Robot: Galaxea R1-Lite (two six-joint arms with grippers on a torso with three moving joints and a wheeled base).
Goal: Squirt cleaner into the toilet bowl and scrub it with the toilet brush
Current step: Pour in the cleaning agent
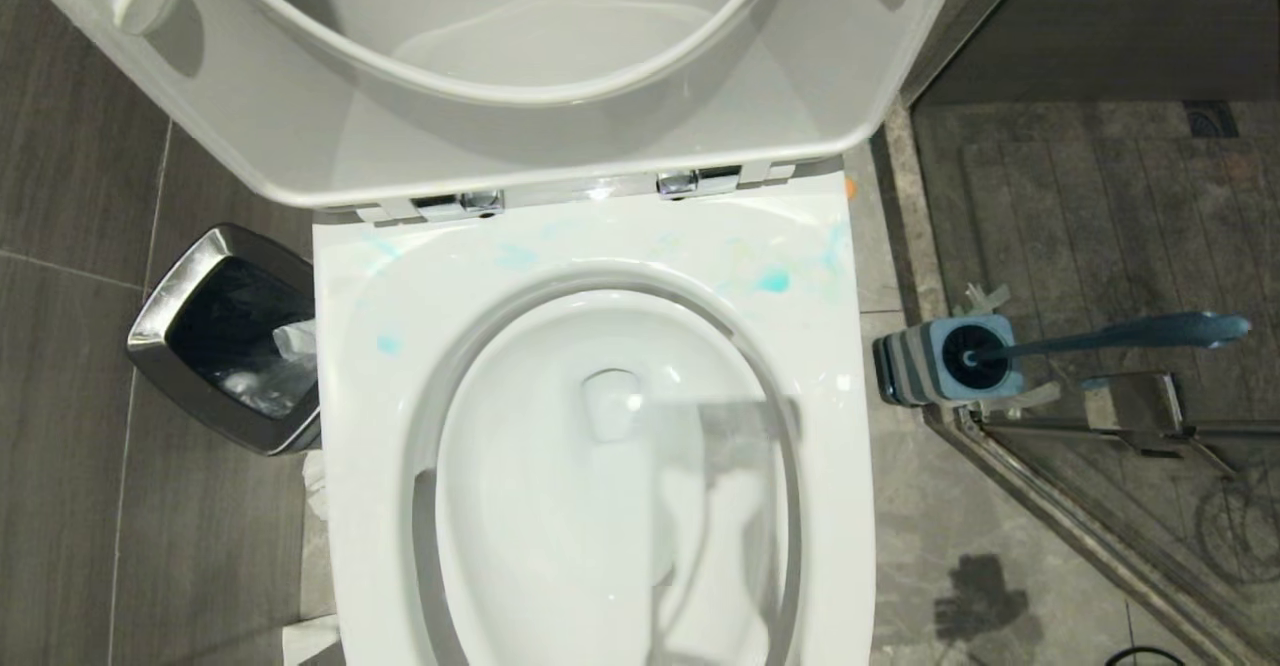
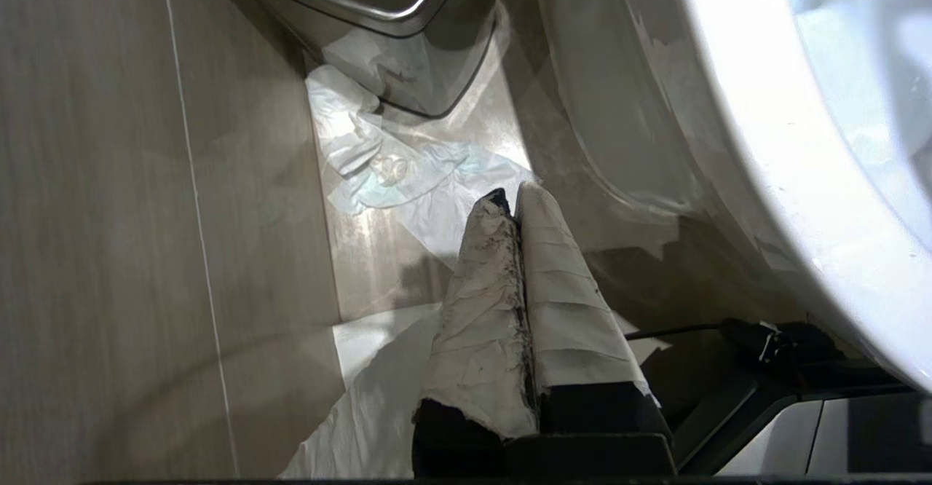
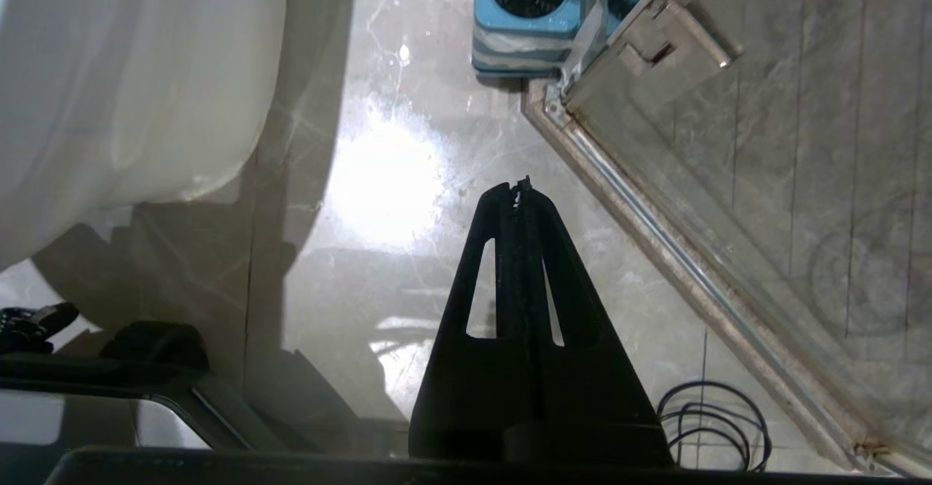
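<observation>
The white toilet bowl point(image 1: 360, 366) fills the middle of the head view, seat and lid raised. Pale blue cleaner smears cross the back of its rim, with a small bright pool point(image 1: 772, 280). Right of the toilet, the toilet brush point(image 1: 1110, 336) stands in its striped holder point(image 1: 905, 366), slate-blue handle leaning right. Neither gripper shows in the head view. My left gripper point(image 2: 512, 197) hangs low beside the bowl's outer wall point(image 2: 764, 143), its tape-wrapped fingers shut on nothing. My right gripper point(image 3: 518, 188) hangs over the floor on the other side, shut and empty, short of the holder point(image 3: 526, 30).
A square steel bin point(image 1: 225, 341) stands left of the toilet, with crumpled tissue point(image 2: 393, 172) on the floor by it. A glass shower door with a metal sill point(image 1: 1080, 506) runs right of the brush holder. A coiled black cable point(image 3: 717, 419) lies near the sill.
</observation>
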